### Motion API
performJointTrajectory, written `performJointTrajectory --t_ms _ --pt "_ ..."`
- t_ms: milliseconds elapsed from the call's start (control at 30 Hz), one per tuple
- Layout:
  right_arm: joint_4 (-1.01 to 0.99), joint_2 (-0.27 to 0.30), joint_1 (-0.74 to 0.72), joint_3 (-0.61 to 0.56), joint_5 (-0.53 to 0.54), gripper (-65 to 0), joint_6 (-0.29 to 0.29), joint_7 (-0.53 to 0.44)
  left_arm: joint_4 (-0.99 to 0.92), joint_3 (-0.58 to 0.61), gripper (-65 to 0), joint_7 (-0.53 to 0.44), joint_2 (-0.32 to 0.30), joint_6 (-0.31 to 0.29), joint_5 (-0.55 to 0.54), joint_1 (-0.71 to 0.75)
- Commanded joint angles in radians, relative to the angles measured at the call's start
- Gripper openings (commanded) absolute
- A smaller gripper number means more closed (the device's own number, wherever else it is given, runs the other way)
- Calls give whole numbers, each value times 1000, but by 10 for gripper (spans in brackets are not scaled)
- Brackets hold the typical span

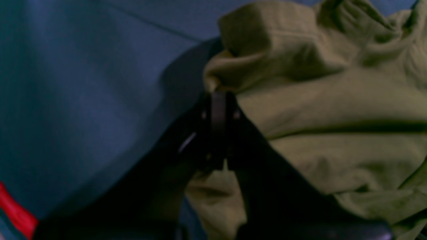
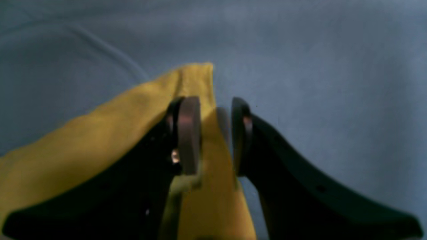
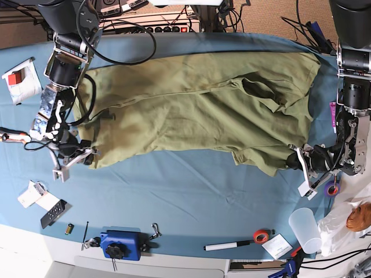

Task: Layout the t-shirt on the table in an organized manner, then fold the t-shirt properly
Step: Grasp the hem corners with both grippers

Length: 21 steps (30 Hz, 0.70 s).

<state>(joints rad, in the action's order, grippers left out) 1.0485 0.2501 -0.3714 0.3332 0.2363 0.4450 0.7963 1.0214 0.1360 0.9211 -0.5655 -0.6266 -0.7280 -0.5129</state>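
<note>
Both arms were dark grey and black, built of stacked cylindrical segments with silver metal brackets near the wrists. Black cables looped loosely beside the right arm. The right claw (image 2: 215, 133) had broad, curved black fingers ending in flat, rounded pads (image 2: 188, 133) (one with a dull metallic sheen). The left claw (image 1: 218, 125) was matte black, with small pale screws beside its tip.
</note>
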Motion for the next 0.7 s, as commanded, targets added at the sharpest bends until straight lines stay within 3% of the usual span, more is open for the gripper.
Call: performJointTrajectory --t_ms 0,200,333,667 --pt "-9 14 -25 1 -11 -484 -5 2 16 -8 -650 -12 -16 -3 -13 -33" --pt "-42 8 -26 1 3 -486 0 2 16 -8 -650 -12 -16 -3 -15 -33" --pt "-40 8 -35 2 8 -648 7 47 16 -8 -650 -12 -16 -3 -14 -33" --pt "50 13 -39 2 44 -650 7 127 16 -9 -650 59 -16 -3 -129 -33"
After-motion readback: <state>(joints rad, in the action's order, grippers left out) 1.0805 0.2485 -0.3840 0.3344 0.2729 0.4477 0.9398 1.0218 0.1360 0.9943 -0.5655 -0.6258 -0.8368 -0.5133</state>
